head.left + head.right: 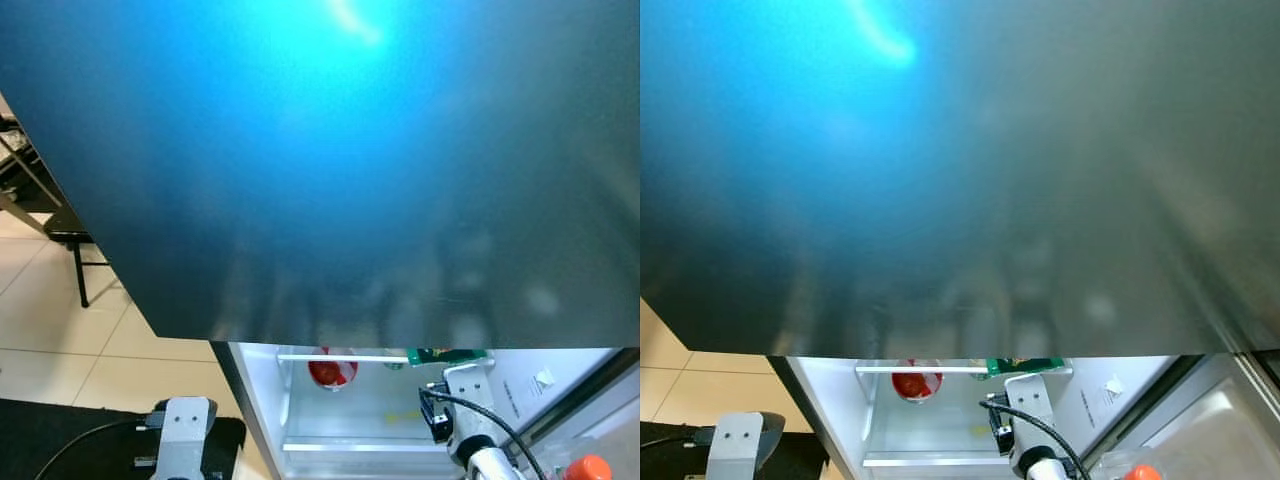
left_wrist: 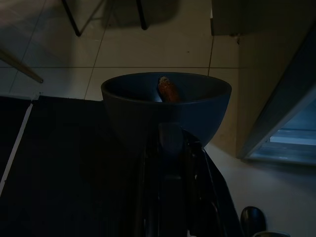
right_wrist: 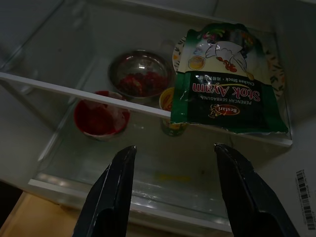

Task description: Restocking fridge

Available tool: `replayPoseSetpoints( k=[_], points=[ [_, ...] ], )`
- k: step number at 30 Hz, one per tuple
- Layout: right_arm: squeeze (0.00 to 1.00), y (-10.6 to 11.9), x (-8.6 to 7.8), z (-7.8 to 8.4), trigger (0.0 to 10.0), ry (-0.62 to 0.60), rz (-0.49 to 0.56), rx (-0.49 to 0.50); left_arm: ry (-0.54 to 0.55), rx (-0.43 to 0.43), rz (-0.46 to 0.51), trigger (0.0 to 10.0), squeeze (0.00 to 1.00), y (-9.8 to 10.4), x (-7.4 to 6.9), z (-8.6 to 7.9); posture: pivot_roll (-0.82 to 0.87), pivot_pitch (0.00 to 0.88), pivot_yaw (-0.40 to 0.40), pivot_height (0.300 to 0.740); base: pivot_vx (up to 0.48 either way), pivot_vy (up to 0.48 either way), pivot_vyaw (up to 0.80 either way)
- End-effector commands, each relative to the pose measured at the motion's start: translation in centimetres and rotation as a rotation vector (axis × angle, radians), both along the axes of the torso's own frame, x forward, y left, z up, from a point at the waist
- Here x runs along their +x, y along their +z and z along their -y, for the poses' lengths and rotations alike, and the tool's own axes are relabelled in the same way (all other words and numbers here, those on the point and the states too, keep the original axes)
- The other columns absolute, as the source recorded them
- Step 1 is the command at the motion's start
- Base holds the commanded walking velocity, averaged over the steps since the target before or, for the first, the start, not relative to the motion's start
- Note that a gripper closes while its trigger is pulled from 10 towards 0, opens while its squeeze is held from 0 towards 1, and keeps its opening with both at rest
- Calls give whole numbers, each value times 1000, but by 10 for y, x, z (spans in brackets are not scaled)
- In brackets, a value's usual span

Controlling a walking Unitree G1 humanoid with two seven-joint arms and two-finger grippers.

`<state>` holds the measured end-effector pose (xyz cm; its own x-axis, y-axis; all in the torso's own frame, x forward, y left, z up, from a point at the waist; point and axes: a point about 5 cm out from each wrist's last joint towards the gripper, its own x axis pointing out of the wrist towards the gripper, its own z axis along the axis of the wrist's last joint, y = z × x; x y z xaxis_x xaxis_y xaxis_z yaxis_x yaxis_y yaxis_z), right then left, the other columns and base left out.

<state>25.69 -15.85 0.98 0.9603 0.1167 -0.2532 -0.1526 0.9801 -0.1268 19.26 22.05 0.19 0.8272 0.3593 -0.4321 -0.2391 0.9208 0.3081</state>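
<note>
My right gripper [image 3: 173, 187], fingers spread and empty, faces the open fridge [image 1: 262, 400] where the chicken stock packet [image 3: 229, 81] lies on the glass shelf [image 3: 89, 94]; my left gripper [image 2: 170, 148] clamps the dark bowl [image 2: 165, 106], best kept level going in.

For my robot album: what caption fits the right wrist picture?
Open right gripper faces fridge shelf holding chicken stock packet.

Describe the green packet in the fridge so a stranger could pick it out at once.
Look into the open fridge in front of the right hand, at the glass shelf with the white front edge. On the right part of that shelf lies the green packet printed "Stok Ayam, Chicken Stock". It is the only flat printed pouch there; its neighbours are a metal bowl, a red tub and a small jar.
</note>
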Motion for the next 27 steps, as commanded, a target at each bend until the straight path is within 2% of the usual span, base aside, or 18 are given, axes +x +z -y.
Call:
replayPoseSetpoints(
  k=[1,6,7,8,12,16,17,19,21,22,23,27],
  points=[
    [0,-6,-5,0,10000,-2,-27,1,2,-5,2,10000,0,-1,-4,-2,-74,108,18,740,0,0,0],
    [0,-6,-5,0,10000,-2,-27,-1,-16,-27,-7,10000,0,-2,-4,0,-75,107,18,740,0,0,0],
    [0,-6,-5,0,10000,-2,-26,-2,-36,-45,-14,10000,0,-4,-5,2,-74,106,18,740,0,0,0],
    [0,-5,-4,0,10000,-2,-24,-4,-97,-102,-25,10000,0,-6,-8,8,-75,104,19,740,0,0,0],
    [0,-5,-4,0,10000,-2,-22,-6,-158,-158,-30,10000,0,-5,-12,13,-75,104,19,740,0,0,0],
    [0,-4,-4,2,10000,-5,-20,-10,-215,-219,-42,10000,0,1,-26,11,-76,103,17,740,0,0,0],
    [0,-4,-4,3,10000,-5,-20,-11,-227,-220,-55,10000,0,2,-32,10,-76,103,17,740,0,0,0],
    [0,-4,-4,4,10000,-6,-20,-12,-234,-219,-65,10000,0,2,-36,9,-76,103,17,740,0,0,0],
    [0,-4,-4,6,10000,-7,-22,-17,-296,-257,-91,10000,0,6,-52,10,-63,105,20,740,0,0,0],
    [0,-4,-4,7,10000,-7,-23,-20,-344,-280,-95,10000,0,8,-56,13,-61,106,19,740,0,0,0],
    [0,-4,-4,8,10000,-6,-24,-22,-424,-315,-95,10000,0,12,-56,18,-55,106,16,740,0,0,0],
    [0,-4,-1,7,10000,3,-22,-25,-515,-382,-91,10000,0,17,-49,26,-53,106,16,740,0,0,0]
  ],
)
